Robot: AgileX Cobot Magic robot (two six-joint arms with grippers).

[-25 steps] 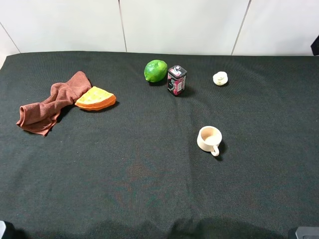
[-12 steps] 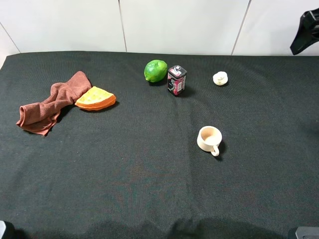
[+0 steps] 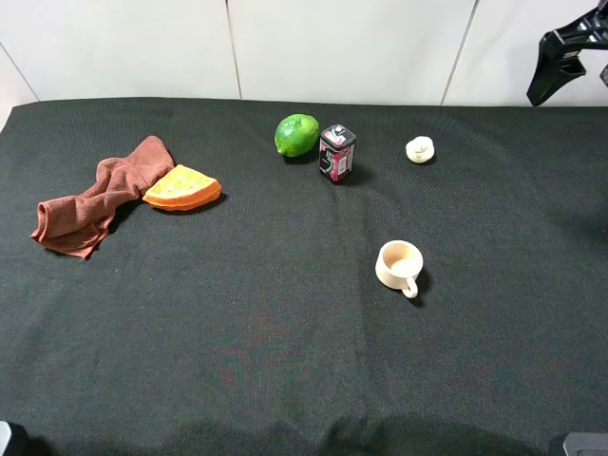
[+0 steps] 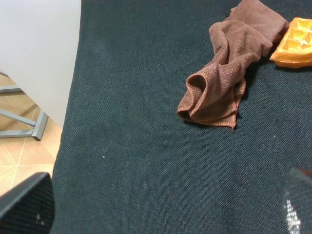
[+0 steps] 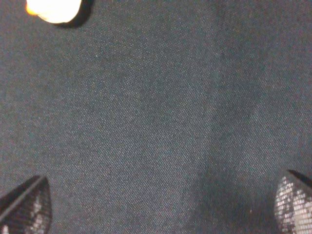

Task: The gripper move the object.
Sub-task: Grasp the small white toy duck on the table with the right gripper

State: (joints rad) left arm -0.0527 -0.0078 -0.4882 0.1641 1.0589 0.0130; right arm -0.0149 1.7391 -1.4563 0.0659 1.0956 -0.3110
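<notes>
The object, a small cream-white lumpy bulb (image 3: 419, 149), lies on the black cloth at the back right, right of a small tin. It shows partly at the edge of the right wrist view (image 5: 54, 9). My right gripper (image 3: 577, 76) hangs open and empty above the table's far right corner, well right of and behind the object. In the right wrist view the right gripper (image 5: 161, 209) has its fingertips (image 5: 27, 204) wide apart over bare cloth. My left gripper (image 4: 163, 204) is open and empty over the table's left edge; it does not show in the exterior view.
A green lime (image 3: 296, 134) and a pink-black tin (image 3: 336, 153) stand left of the object. A beige mug (image 3: 399, 266) sits nearer the front. A brown rag (image 3: 95, 198) (image 4: 229, 68) and an orange wedge (image 3: 182, 188) (image 4: 295, 44) lie at the left.
My right gripper has come into the exterior view from the top right and moved left and down. Nothing on the table has moved.
</notes>
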